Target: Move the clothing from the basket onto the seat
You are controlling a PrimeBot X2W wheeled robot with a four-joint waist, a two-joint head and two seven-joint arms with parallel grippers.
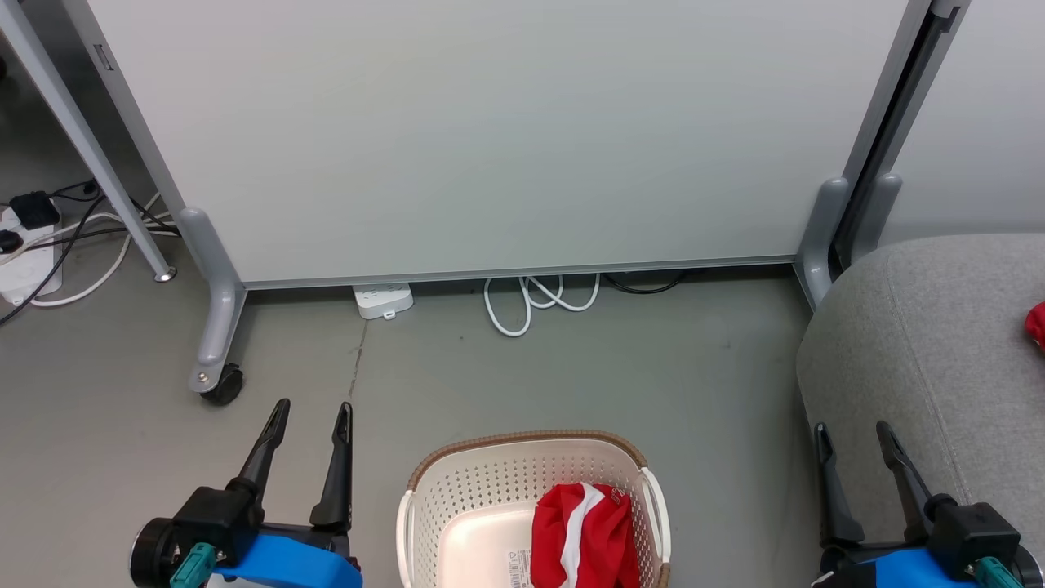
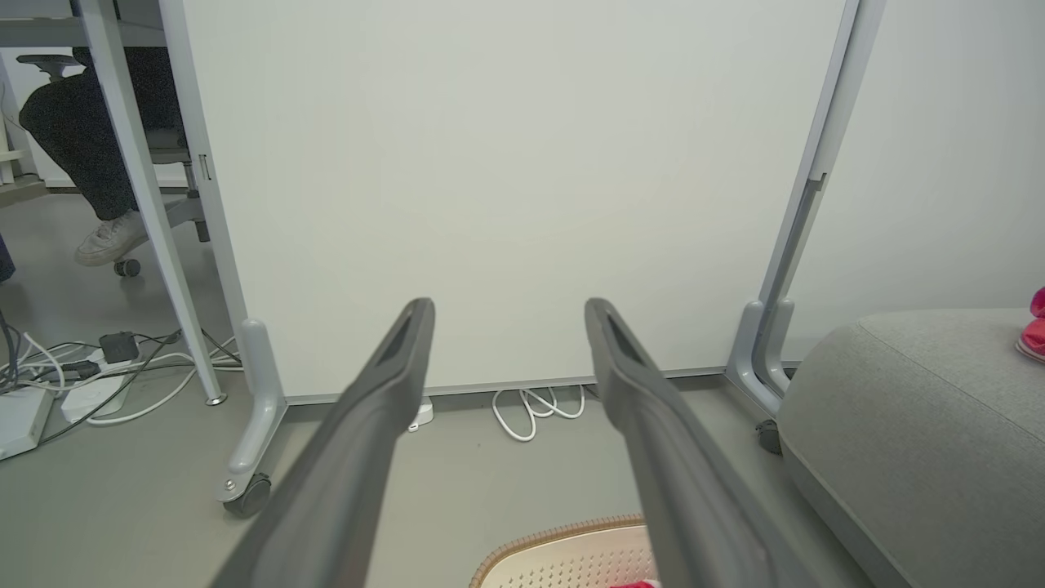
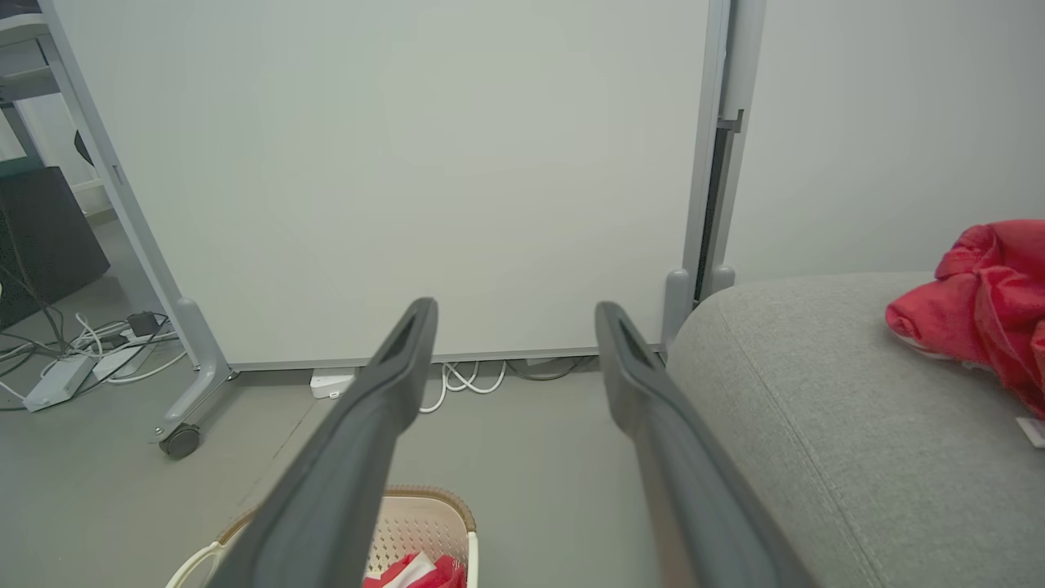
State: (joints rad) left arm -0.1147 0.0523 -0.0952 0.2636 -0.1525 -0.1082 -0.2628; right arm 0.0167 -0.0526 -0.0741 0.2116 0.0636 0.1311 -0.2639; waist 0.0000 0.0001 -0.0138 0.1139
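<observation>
The left gripper (image 1: 313, 408) hangs above the floor, its fingers apart and empty. The right gripper (image 1: 852, 429), likewise spread and empty, hovers at the front edge of the grey sofa (image 1: 922, 343). Between them, the laundry basket (image 1: 522, 439) holds a red white-striped garment (image 1: 584, 531). A second red garment (image 3: 980, 302) lies on the sofa. Beyond stands a wheeled partition panel (image 1: 490, 139).

The basket (image 1: 490, 482), garment (image 1: 581, 531) inside, lies between left gripper (image 1: 314, 407) and right gripper (image 1: 851, 428); seat (image 1: 922, 343) stands right of the right gripper, second garment (image 3: 980, 302) on it.
</observation>
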